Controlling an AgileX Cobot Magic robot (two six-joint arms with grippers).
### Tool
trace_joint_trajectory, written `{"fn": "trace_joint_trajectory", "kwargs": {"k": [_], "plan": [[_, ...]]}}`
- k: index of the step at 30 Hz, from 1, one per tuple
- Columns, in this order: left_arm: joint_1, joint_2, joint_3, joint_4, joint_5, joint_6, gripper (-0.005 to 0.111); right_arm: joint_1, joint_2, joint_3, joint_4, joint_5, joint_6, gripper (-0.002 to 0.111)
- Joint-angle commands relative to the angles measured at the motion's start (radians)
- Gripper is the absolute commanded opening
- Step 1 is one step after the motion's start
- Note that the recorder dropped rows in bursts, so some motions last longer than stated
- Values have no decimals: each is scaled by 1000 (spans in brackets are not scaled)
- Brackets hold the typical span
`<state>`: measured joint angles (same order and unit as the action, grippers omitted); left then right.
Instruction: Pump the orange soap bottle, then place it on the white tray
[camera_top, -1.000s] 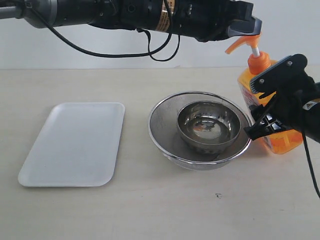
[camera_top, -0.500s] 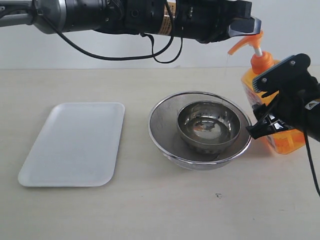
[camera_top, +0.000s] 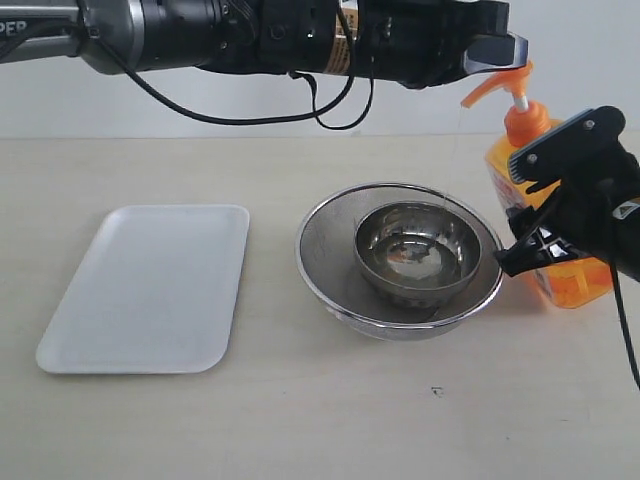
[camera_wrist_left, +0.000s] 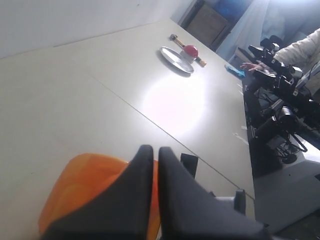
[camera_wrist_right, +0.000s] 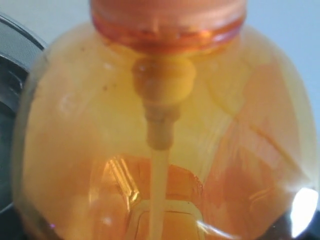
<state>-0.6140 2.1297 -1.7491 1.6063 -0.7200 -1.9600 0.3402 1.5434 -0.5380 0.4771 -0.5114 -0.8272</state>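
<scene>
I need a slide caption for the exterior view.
Left gripper above the orange soap bottle, right gripper around it, beside steel bowls and white tray.

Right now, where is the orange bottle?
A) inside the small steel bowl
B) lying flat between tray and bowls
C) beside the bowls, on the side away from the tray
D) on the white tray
C: the orange bottle stands on one side of the bowls, and the white tray lies on the other.
</scene>
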Motion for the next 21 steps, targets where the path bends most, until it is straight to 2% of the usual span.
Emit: {"fn": "trace_joint_trajectory", "kwargs": {"k": [1, 9, 11, 16, 21], "plan": [[-30, 76, 34, 138, 8, 9, 5, 9, -16, -9, -66, -60, 10, 0], [-27, 76, 34, 138, 4, 14, 5, 9, -16, -9, -66, -60, 10, 0], [-13, 64, 34, 138, -32, 14, 5, 9, -16, -9, -64, -58, 10, 0], [24, -39, 34, 138, -57, 12, 5, 9, -16, -9, -56, -58, 10, 0], [25, -112, 34, 138, -35, 12, 5, 9, -16, -9, -43, -57, 10, 0]]}}
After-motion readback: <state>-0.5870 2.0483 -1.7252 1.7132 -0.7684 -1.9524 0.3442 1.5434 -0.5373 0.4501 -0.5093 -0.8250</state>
